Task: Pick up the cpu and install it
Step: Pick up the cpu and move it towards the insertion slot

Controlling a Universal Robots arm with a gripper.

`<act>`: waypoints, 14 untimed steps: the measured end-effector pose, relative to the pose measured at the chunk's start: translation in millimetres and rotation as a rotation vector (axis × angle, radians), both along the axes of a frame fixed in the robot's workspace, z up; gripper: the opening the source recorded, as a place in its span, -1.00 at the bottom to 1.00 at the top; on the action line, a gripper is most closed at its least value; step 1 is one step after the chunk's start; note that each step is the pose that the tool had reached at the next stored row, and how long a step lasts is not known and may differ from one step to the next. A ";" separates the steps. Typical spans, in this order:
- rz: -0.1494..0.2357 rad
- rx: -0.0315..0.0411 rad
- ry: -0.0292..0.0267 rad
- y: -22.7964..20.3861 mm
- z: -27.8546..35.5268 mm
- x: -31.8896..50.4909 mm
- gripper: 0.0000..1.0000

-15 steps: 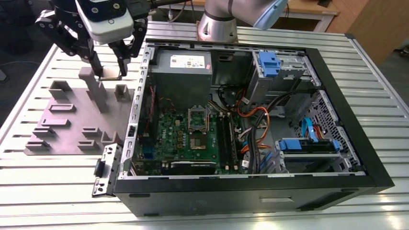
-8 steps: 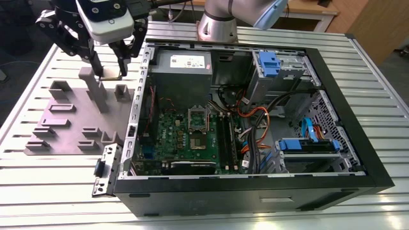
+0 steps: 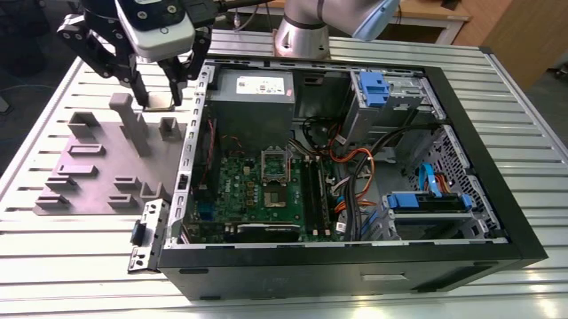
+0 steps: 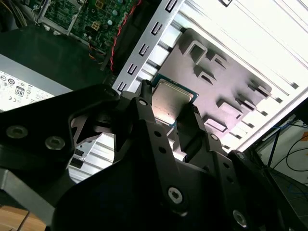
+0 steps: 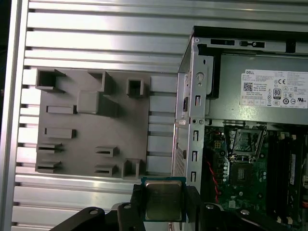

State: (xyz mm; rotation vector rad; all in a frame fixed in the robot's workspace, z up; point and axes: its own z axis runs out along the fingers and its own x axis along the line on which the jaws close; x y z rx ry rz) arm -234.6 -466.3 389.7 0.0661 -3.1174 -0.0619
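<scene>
One cpu (image 5: pixel 163 199), dull silver top showing in both wrist views, pinched by its edges between the closed black fingers of the gripper (image 3: pixel 159 100). Held over the end of the grey fixture plate (image 5: pixel 96 139), just beside the open computer case (image 3: pixel 355 266). Well apart from the socket (image 5: pixel 248 142) on the green motherboard (image 3: pixel 253 193). Underneath, a ribbed metal table (image 3: pixel 80 252).

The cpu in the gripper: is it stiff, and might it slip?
Probably stiff: the cpu is a flat, metal-topped square, unbent in the gripper. It looks thin, so likely light. Pinched by two edges only, it might slip or twist.
</scene>
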 end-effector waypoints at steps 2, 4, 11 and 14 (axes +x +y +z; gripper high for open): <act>0.000 0.0000 0.0000 -0.3 0.0 2.9 -0.09; 0.000 -0.0001 0.0000 -1.3 0.0 5.7 -0.09; 0.000 0.0000 -0.0001 -7.0 -0.1 15.3 -0.09; 0.000 0.0000 0.0000 -10.3 -0.3 22.4 -0.09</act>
